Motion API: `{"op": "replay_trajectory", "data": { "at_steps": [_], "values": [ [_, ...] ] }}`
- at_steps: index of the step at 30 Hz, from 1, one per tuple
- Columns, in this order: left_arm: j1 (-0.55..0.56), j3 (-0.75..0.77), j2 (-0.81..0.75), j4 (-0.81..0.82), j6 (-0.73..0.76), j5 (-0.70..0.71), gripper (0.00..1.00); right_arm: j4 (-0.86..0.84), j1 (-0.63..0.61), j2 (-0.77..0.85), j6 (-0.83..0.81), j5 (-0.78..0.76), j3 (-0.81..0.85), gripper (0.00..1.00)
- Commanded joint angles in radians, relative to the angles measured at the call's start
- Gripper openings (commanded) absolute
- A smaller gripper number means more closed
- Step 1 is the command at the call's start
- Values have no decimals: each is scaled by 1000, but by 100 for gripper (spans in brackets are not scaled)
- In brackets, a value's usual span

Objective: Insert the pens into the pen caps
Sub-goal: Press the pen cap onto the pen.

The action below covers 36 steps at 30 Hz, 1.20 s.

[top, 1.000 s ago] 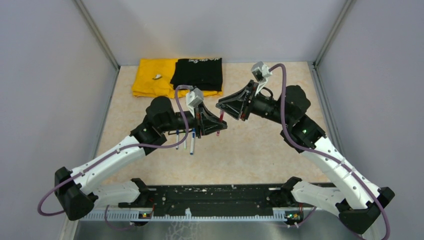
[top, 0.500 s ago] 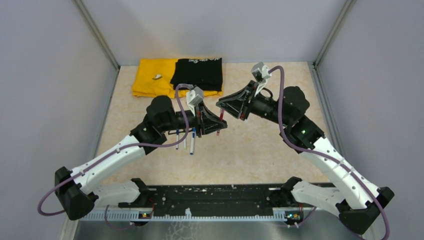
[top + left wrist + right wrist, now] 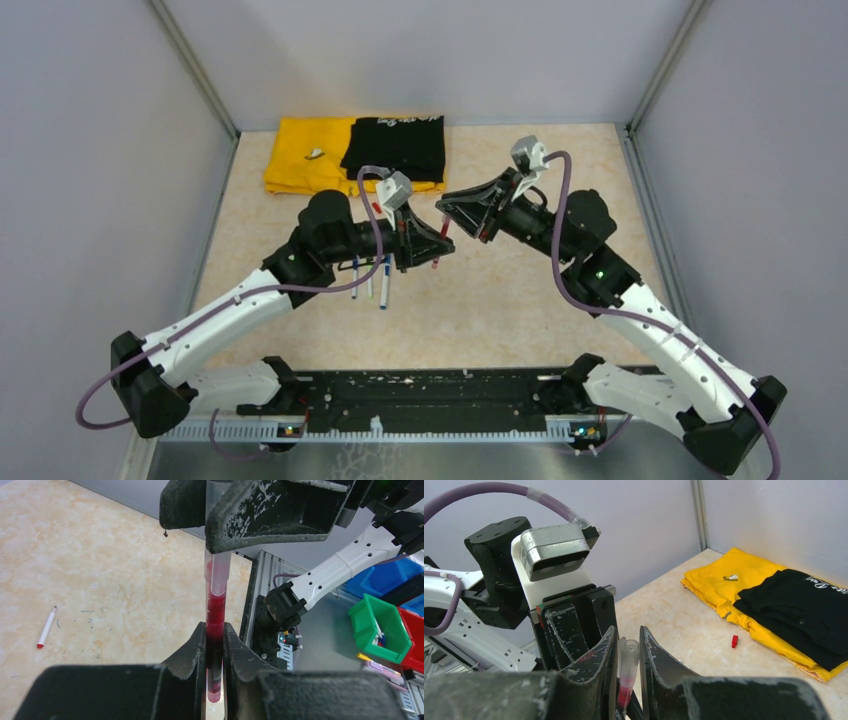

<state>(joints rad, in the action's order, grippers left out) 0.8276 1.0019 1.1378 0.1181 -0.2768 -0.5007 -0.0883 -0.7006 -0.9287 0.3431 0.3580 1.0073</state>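
A: Where's the pen?

B: The red pen (image 3: 218, 585) is up off the table (image 3: 500, 300), near the middle, caught between both arms. The left gripper (image 3: 215, 640) is pinched narrow on its dark red end. The right gripper (image 3: 628, 645) is closed tight on the clear end

A: So which step is this?

B: Looks like the mating step, pen and cap being pushed together along one line. I can't tell where the cap ends and the barrel starts, so I can't say whether it's seated

A: And next?

B: I'd say a straight push along the axis with both grips firm. Any tilt could jam it or pop it loose. Then one side lets go

A: Count?

B: One pen held. Three pens (image 3: 370, 285) lie side by side on the table under the left arm. The left wrist view shows one more lying pen, the red-tipped pen (image 3: 46, 627); I can't place it from above. One loose red cap (image 3: 734, 641) sits just beside the yellow cloth (image 3: 724, 580), which lies partly under a black cloth (image 3: 794, 605)
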Motion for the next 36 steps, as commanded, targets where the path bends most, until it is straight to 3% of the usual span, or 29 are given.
{"op": "replay_trajectory", "data": {
  "at_steps": [1, 11, 26, 31, 36],
  "values": [
    [-4, 79, -34, 254, -23, 52, 0, 126, -63, 11, -12, 29, -104, 0],
    [-5, 121, -36, 272, -15, 73, 0, 204, -162, 132, 16, -40, -308, 0],
    [-5, 146, -15, 285, -25, 87, 0, 157, -406, 203, 143, -223, -525, 0],
    [-6, 132, -6, 291, -36, 67, 0, 192, -409, 232, 147, -313, -474, 0],
    [-5, 120, 4, 279, -48, -3, 0, 186, -409, 194, 87, -426, -317, 0]
  ]
}}
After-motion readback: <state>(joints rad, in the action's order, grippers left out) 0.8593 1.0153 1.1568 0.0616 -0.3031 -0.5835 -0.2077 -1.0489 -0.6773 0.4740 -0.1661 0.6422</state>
